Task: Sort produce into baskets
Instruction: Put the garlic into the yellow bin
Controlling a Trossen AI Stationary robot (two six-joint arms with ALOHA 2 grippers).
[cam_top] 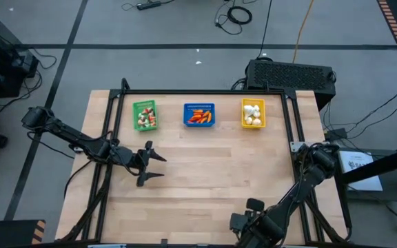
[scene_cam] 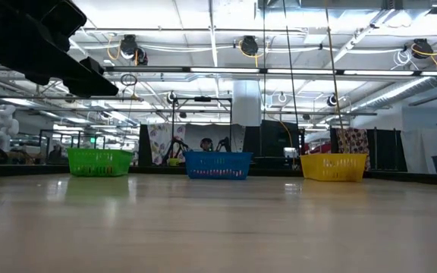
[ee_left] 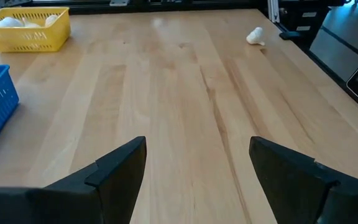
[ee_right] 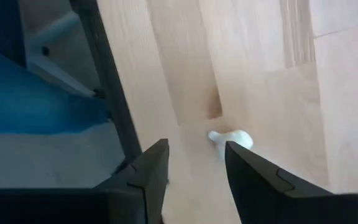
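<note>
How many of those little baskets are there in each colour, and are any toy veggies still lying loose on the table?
green basket: 1
blue basket: 1
yellow basket: 1
loose white bulb on the bare wood: 1
Total: 3 baskets and 1 loose piece in view, 4 things.

The table (cam_top: 205, 172) is pale wood planks, smooth with a soft sheen. On it, the green basket (scene_cam: 99, 161), blue basket (scene_cam: 218, 164) and yellow basket (scene_cam: 334, 167) are slotted plastic. The garlic bulb (ee_left: 254, 37) looks matt white.
</note>
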